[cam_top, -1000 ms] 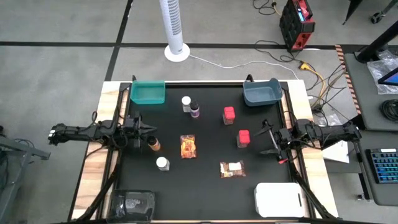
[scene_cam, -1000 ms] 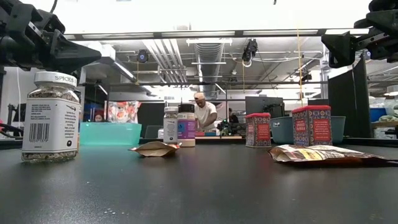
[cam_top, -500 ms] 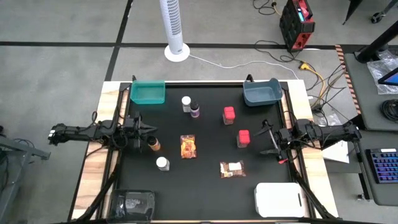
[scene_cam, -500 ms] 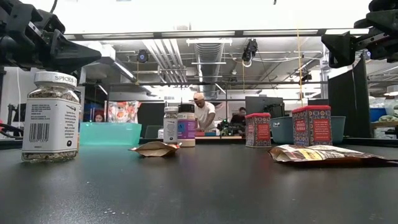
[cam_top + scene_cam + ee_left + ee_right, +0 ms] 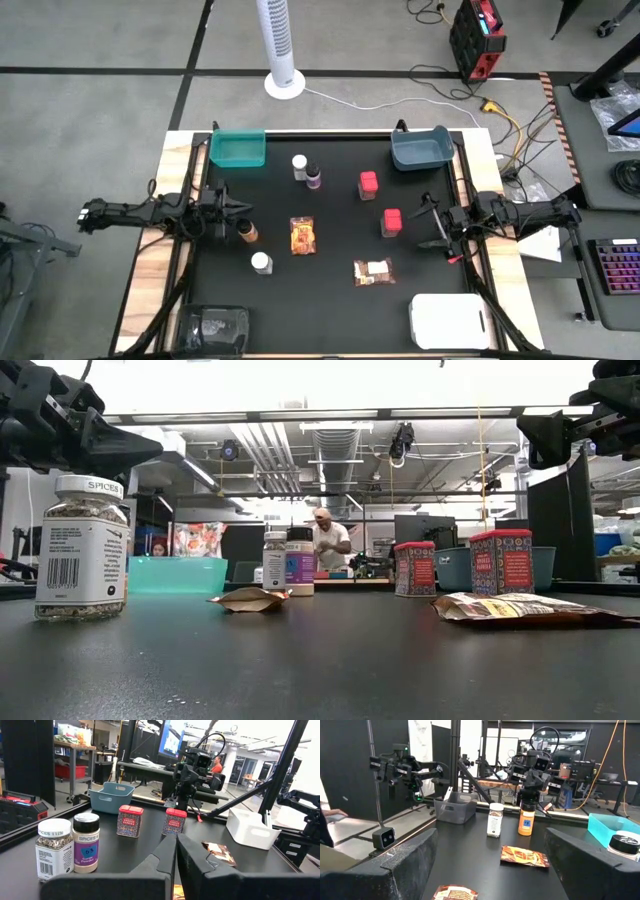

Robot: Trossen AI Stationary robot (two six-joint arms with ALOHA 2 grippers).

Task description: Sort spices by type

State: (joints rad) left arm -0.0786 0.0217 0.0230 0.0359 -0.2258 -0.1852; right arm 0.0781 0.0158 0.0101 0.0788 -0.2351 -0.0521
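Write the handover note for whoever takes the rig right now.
Left claw: shut, empty, at the table's left edge by the amber jar.
Right claw: open, empty, at the right edge near a red box.
All spices sit loose on the table: second red box, two packets, white-capped bottles, purple jar.
Done: nothing; teal bin and blue bin look empty.
Left: all sorting.

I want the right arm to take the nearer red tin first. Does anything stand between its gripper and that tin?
Nothing visible does. In the high view the right gripper hangs open at the table's right edge, and the red tin stands just inward of it with only bare black table between them. The brown packet lies off that line.
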